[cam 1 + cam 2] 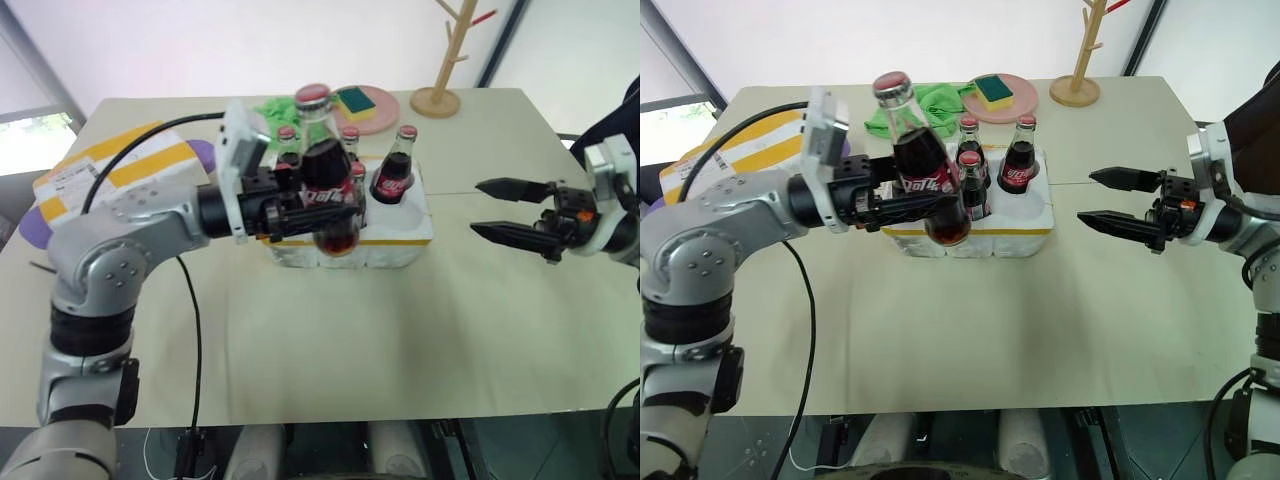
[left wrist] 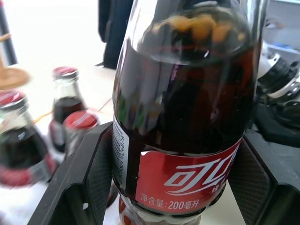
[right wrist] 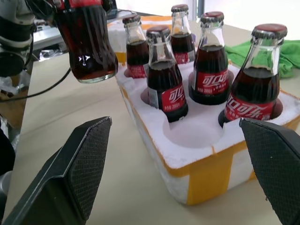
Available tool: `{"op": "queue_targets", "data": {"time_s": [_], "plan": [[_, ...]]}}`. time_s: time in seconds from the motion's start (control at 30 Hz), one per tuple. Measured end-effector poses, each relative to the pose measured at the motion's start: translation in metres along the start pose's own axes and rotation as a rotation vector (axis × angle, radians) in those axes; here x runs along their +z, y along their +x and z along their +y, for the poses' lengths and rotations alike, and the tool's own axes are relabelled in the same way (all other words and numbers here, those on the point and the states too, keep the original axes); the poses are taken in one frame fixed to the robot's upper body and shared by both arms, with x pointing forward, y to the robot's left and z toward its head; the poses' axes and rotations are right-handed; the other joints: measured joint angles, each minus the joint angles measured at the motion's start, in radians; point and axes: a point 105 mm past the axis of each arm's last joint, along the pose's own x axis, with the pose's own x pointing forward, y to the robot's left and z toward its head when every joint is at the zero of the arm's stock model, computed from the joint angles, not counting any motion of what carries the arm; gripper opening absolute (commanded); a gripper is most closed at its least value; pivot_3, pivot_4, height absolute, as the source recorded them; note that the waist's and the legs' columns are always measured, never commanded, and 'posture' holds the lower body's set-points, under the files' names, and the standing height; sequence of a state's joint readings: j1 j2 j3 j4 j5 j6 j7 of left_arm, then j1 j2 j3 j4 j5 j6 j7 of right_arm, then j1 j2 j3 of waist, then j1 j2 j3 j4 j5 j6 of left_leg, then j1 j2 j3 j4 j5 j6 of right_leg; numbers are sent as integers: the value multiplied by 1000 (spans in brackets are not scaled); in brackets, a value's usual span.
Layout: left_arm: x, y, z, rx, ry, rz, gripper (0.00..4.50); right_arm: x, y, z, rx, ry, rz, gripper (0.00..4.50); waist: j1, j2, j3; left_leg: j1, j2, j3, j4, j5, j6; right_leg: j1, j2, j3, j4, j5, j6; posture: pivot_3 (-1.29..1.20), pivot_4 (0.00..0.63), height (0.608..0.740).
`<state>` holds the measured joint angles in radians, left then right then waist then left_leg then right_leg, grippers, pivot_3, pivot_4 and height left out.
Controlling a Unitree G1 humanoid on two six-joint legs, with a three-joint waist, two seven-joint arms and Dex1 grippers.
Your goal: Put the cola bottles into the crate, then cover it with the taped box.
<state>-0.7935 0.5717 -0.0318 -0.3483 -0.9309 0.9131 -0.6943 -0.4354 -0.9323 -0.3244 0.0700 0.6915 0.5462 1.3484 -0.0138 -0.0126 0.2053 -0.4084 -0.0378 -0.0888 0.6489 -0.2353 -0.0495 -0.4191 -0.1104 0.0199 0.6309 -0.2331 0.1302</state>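
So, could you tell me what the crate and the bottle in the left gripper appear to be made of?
The crate looks like white styrofoam: matte, grainy, with soft moulded wells, and a glossy yellow tape band, probably plastic. The held cola bottle, gripped by the left gripper, looks like clear glass: see-through above the dark cola, with sharp shiny highlights. Its red cap is likely painted metal.

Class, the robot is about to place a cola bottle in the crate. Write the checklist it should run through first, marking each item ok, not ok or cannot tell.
1. Held bottle gripped by left gripper: ok.
2. Held bottle upright: ok, slight tilt.
3. Free well in the crate: ok, one empty; five bottles seated.
4. Held bottle directly above that well: not ok, it hangs beside the crate.
5. Right gripper open, apart from the crate: ok.
6. Taped box undamaged: cannot tell.
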Motion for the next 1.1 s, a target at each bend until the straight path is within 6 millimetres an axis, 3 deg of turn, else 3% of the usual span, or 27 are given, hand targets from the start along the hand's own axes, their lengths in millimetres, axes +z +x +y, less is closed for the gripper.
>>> {"op": "queue_targets", "data": {"time_s": [0.17, 0.3, 0.4, 0.73, 1.1], "plan": [[-4, 40, 8, -12, 70, 33, 2787, -2, -2, 6, -16, -3, -8, 4500, 3, 0, 0, 0, -1, 0, 1, 0, 0, 2, 0, 1, -2, 1, 2, 0, 150, 740], [-9, 71, 26, 93, 97, 60, 2787, -2, -3, 8, -28, -4, -13, 4500, 1, 0, 0, 1, -1, 0, 1, 0, 0, 2, 0, 2, -2, 2, 3, 0, 150, 740], [-9, 85, 27, 106, 74, 48, 2787, -2, -3, 8, -37, -3, -16, 4500, -3, 0, 0, 1, -1, 0, -1, 0, 0, 1, 0, 2, -2, 1, 3, 0, 150, 740], [-4, 106, 20, 106, 81, 26, 2787, -2, -4, 8, -44, 5, -28, 4500, 3, 0, 0, 0, -1, 0, 0, 0, 0, 1, 0, 2, -1, 2, 4, 0, 150, 740], [-10, 121, 33, 234, 100, 72, 2787, -2, -3, 8, -41, 5, -30, 4500, 2, 0, 0, 1, -1, 1, 1, 0, 0, 2, 0, 2, -1, 2, 4, 0, 150, 740]]}}
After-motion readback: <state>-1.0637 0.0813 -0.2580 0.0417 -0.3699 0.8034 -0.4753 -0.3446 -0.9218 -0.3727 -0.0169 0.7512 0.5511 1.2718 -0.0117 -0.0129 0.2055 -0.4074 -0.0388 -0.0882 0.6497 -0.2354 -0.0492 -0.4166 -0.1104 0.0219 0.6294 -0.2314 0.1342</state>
